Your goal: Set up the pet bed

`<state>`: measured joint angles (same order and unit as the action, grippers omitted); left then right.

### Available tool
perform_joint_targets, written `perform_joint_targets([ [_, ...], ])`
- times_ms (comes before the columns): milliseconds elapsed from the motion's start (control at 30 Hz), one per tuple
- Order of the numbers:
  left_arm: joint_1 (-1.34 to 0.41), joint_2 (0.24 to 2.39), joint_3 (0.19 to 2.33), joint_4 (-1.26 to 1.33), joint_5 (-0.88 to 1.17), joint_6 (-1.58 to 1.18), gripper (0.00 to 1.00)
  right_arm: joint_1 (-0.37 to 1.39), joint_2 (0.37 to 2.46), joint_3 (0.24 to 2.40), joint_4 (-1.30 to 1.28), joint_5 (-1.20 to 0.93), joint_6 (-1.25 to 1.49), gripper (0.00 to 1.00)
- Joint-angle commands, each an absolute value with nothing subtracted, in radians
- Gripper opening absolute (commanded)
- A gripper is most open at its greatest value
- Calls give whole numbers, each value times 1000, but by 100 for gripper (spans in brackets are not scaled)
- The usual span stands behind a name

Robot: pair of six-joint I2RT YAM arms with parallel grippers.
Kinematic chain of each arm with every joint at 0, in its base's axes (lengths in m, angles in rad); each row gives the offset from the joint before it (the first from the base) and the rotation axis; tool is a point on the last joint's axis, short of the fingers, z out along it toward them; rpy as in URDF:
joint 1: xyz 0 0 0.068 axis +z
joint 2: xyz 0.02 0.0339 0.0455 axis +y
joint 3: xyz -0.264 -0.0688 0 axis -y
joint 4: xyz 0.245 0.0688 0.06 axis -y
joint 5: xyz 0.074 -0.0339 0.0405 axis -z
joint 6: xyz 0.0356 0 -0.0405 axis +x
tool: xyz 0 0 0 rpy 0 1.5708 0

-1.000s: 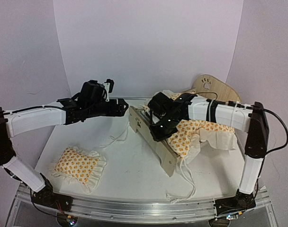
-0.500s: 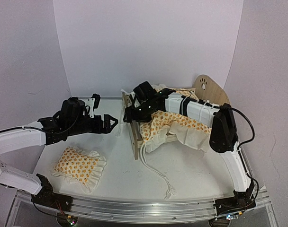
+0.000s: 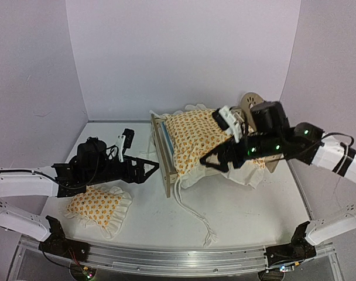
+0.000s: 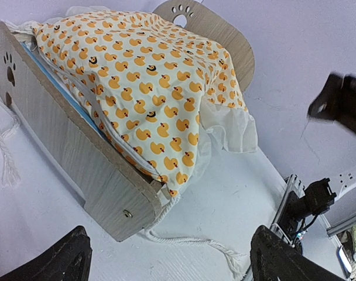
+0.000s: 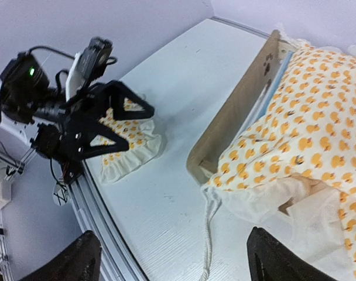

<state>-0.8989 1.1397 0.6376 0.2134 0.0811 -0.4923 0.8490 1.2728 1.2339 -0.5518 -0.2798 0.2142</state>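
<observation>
While the pet bed [image 3: 164,161] stands at the back middle of the desk [image 3: 242,211] with the duck-print blanket [image 3: 195,137] heaped over it, your left pincer [image 4: 172,263] gapes wide and empty near its footboard [image 4: 67,152]; your right pincer [image 5: 178,257] hangs wide and empty above the blanket's near edge. The pillow [image 3: 99,205] lies front left, well apart.

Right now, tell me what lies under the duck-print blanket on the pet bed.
Only a thin blue edge of the mattress shows, between the blanket and the wooden footboard. The rest of the mattress and the bed floor are covered by the blanket.
</observation>
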Motion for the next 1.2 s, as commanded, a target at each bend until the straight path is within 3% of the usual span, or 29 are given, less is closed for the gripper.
perform_joint_targets([
  [0,-914,1155,602,371,79,-540,93,952,1356,954,-408,-248,269,77],
  [67,-927,1177,595,378,84,-574,91,976,1404,910,-322,-149,316,59],
  [100,-937,1183,588,387,78,-592,90,991,1429,890,-267,-67,348,54],
  [233,-982,1191,551,439,29,-632,86,1020,1530,773,132,-33,395,54],
  [333,-990,1196,542,447,16,-674,79,1034,1625,736,362,71,406,41],
  [467,-1019,1187,519,471,-25,-666,76,1101,1706,670,629,184,345,41],
  [667,-1022,1161,493,481,-53,-666,73,1117,1842,680,734,346,360,36],
  [967,-1029,1162,470,489,-48,-662,63,1122,1969,701,857,387,319,31],
  [1167,-1042,1172,456,498,-63,-644,56,1121,2024,715,894,427,305,12],
])
